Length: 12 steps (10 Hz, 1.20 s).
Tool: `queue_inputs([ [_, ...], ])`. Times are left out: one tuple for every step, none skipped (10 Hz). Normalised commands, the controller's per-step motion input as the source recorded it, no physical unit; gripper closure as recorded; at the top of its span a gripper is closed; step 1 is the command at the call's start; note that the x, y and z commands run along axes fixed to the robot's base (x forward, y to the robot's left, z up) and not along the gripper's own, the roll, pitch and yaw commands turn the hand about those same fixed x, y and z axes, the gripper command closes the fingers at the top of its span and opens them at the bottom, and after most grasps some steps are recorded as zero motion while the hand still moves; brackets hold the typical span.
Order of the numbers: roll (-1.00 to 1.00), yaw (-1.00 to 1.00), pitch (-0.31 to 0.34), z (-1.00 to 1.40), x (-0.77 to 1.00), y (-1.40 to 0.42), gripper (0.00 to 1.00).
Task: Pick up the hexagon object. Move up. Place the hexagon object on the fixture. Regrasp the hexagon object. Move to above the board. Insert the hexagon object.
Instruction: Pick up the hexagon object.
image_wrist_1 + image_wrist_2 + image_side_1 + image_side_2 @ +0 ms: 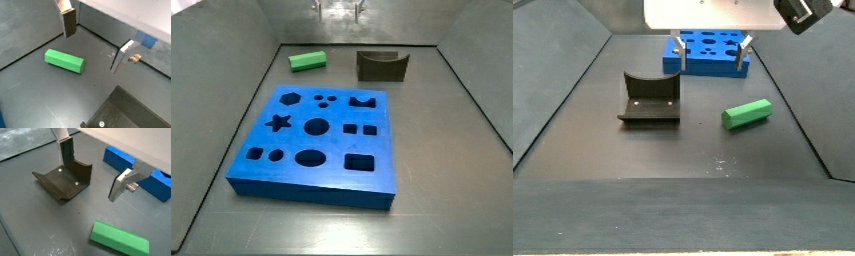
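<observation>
The hexagon object is a bright green prism lying flat on the dark floor, seen in both wrist views (65, 60) (120, 239) and both side views (307, 61) (747, 115). The fixture (649, 100) is a dark notched block standing beside it, also seen in a side view (382, 66) and in a wrist view (63, 180). The blue board (325, 135) with its cut-out holes lies flat on the floor. My gripper (710, 45) hangs above the floor between the fixture and the hexagon object. It is open and empty, also seen in both wrist views (93, 47) (93, 173), touching neither.
Sloped grey walls enclose the dark floor on all sides (251, 90). In a side view the board (707, 53) lies behind the gripper. A corner of the fixture (130, 112) shows in a wrist view. Bare floor lies between the hexagon object and the fixture.
</observation>
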Motion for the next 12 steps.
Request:
queue_inputs([
  [-0.25,0.0,-0.12,-0.05,0.0,0.05,0.0],
  [-0.06,0.0,-0.023,-0.03,0.0,0.0,0.0],
  [0.0,-0.23,0.006,-0.11,-0.33,0.0,0.0],
  [0.0,-0.77,0.0,-0.19,-0.38,0.03,0.0],
  [0.0,-0.82,0.0,-0.19,-0.39,0.03,0.0],
  [0.0,-0.72,0.0,-0.22,-0.43,0.0,0.0],
  [0.0,0.0,0.0,-0.06,0.0,-0.02,0.0],
  [0.05,-1.0,0.0,-0.37,-0.04,0.0,0.0],
  [0.01,-1.0,0.0,-0.44,0.0,0.0,0.0],
  [0.0,-1.0,0.0,-0.49,0.0,0.0,0.0],
  [0.0,-1.0,0.0,-0.58,0.0,0.0,0.0],
  [-0.05,-0.82,-0.009,-0.5,-0.18,-0.07,0.0],
])
